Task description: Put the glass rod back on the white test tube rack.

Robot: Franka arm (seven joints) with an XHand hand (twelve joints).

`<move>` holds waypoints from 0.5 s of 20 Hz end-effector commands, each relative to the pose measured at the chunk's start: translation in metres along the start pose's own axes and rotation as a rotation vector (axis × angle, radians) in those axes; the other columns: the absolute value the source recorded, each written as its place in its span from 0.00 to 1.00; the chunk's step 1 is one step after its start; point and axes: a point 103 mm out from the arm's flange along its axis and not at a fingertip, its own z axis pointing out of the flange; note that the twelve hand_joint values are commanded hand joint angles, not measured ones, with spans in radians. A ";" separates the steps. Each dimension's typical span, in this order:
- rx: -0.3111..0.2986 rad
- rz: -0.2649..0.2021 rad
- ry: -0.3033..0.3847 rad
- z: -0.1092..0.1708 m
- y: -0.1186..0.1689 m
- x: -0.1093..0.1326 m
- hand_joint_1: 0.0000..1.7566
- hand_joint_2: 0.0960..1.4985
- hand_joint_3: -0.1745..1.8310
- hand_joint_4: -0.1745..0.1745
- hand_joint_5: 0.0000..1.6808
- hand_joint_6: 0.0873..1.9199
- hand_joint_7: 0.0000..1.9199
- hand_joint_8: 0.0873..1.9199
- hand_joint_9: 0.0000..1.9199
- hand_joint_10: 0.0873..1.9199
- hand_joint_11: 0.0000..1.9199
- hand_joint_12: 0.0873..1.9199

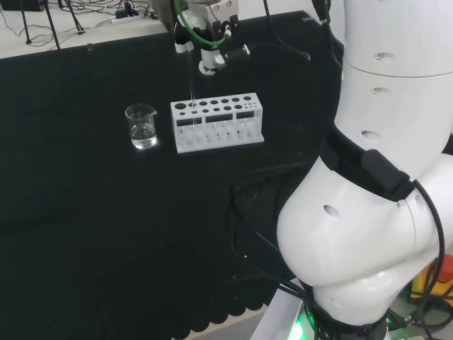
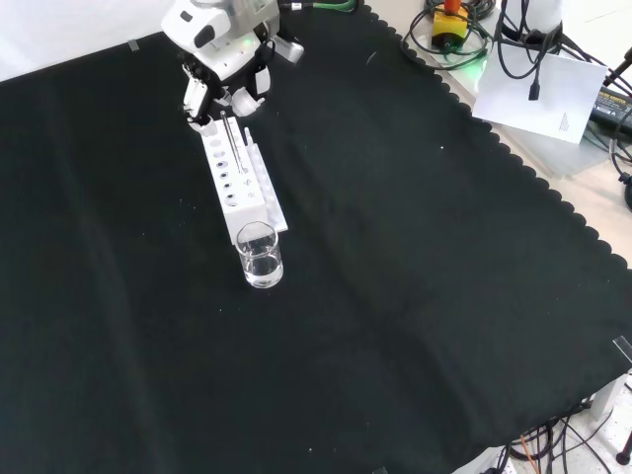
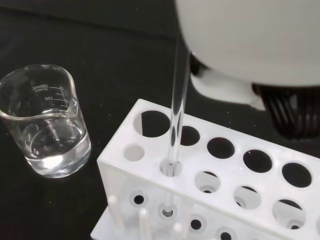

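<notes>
Hand (image 2: 225, 74) pinching glass rod (image 3: 177, 100)

The hand (image 2: 225, 84) holds the glass rod (image 2: 232, 141) over the white rack (image 2: 242, 193).

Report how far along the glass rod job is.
Done: the glass rod has been brought over the white test tube rack and its lower end sits in a small hole near the beaker end, as the wrist view shows. In hand: the hand is above the rack at the rod's top; whether it grips the rod is unclear. Left: letting go and drawing the hand clear.
</notes>
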 end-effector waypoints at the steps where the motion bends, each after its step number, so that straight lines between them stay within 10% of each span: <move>1: 0.018 0.011 -0.016 -0.004 -0.002 -0.004 0.97 0.00 0.69 0.00 0.18 0.38 0.27 0.44 0.92 0.04 0.88 0.43; 10: -0.012 0.055 -0.041 -0.027 -0.019 -0.015 0.97 0.00 0.69 0.00 0.18 0.36 0.26 0.43 0.92 0.03 0.87 0.44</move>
